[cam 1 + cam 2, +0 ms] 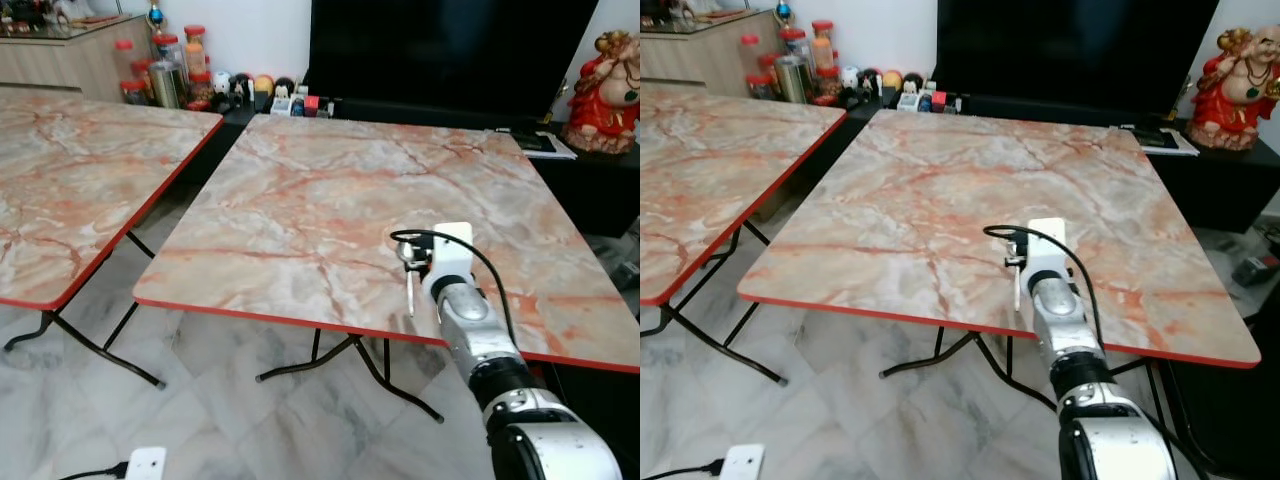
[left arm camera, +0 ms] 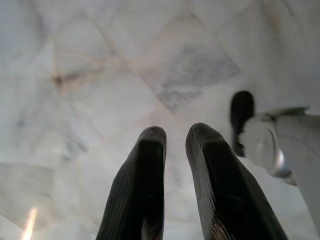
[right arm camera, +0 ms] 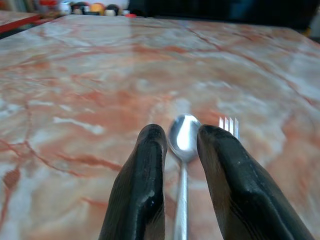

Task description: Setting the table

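My right gripper point(image 3: 182, 137) is low over the near part of the marble-patterned table point(image 1: 330, 190), close to its red front edge. A silver spoon point(image 3: 183, 136) lies between its two black fingers point(image 3: 145, 170), bowl pointing away and handle running back between them; the fingers are open, not closed on it. The slim handle of the spoon point(image 1: 409, 290) shows beside the wrist in the left eye view. Fork tines point(image 3: 229, 123) peek out just past the other finger, right beside the spoon. My left gripper point(image 2: 175, 137) hangs idle over the floor, fingers close together with nothing between them.
A second marble table point(image 1: 70, 170) stands to the left with a gap of tiled floor between. A dark TV cabinet with jars point(image 1: 165, 70) and a red figurine point(image 1: 612, 90) runs behind. A white power plug point(image 1: 145, 464) lies on the floor.
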You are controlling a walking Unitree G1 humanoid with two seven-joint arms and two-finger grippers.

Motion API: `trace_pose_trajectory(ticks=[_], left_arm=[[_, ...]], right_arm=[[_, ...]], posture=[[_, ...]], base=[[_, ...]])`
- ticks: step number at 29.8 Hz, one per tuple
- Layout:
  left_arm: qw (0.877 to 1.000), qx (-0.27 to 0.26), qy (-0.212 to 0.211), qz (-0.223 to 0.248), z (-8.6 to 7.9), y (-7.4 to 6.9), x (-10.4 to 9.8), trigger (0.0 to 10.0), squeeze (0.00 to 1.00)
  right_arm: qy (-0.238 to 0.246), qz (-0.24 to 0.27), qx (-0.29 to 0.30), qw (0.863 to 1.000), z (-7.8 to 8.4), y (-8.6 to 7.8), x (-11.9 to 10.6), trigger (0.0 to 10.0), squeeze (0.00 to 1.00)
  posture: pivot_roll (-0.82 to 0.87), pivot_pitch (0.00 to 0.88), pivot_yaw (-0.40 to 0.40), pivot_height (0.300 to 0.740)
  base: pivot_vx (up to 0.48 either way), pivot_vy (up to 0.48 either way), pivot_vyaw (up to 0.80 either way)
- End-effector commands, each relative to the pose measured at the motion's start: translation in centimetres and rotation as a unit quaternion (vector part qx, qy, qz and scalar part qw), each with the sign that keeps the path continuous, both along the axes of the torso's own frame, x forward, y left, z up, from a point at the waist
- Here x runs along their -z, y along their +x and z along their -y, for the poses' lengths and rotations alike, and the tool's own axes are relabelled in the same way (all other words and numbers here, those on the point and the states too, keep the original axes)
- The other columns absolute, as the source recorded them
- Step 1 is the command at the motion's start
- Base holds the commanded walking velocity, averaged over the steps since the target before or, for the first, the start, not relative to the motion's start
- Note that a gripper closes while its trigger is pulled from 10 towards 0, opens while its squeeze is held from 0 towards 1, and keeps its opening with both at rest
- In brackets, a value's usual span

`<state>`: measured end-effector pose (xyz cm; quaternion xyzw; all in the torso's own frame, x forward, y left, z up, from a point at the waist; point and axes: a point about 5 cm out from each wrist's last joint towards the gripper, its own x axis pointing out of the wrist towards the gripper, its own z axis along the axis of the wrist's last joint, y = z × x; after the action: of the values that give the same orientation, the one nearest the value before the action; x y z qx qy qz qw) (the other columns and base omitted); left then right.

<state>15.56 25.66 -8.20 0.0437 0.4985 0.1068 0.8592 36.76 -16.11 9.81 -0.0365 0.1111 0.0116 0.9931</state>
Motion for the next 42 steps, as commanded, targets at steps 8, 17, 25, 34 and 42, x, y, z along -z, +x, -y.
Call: trace_pose_trajectory(ticks=[8, 17, 25, 34, 42], left_arm=[[1.000, 0.013, -0.022, 0.005, 2.8, 1.4, 0.2, 10.0, 0.00], [0.999, 0.024, -0.036, 0.002, 6.4, 1.5, 0.8, 10.0, 0.00], [0.999, 0.021, -0.037, 0.000, 6.0, 1.3, 0.9, 10.0, 0.00], [1.000, 0.008, -0.028, -0.001, 1.9, -0.5, 0.7, 10.0, 0.00], [1.000, 0.004, -0.024, -0.011, -0.2, -2.1, 0.7, 10.0, 0.00]], right_arm=[[0.003, 0.001, 0.016, 1.000, 0.7, 0.0, -0.1, 10.0, 0.00], [0.004, -0.002, 0.014, 1.000, 0.7, 0.0, 0.0, 10.0, 0.00], [-0.006, -0.004, 0.002, 1.000, 0.5, -0.1, 0.1, 10.0, 0.00], [0.010, -0.005, 0.021, 1.000, 0.8, -0.2, 0.1, 10.0, 0.00], [0.006, -0.003, 0.029, 1.000, 1.0, -0.1, 0.0, 10.0, 0.00]], posture=[[0.03, 0.000, -0.016, 0.728], [0.03, 0.000, -0.017, 0.728], [0.03, 0.000, -0.016, 0.728], [0.03, 0.000, -0.018, 0.728], [0.03, 0.000, -0.018, 0.728]], base=[[0.000, 0.000, 0.00], [0.192, 0.000, 0.00], [0.301, 0.000, 0.00], [0.317, 0.000, 0.00], [0.263, 0.000, -0.36]])
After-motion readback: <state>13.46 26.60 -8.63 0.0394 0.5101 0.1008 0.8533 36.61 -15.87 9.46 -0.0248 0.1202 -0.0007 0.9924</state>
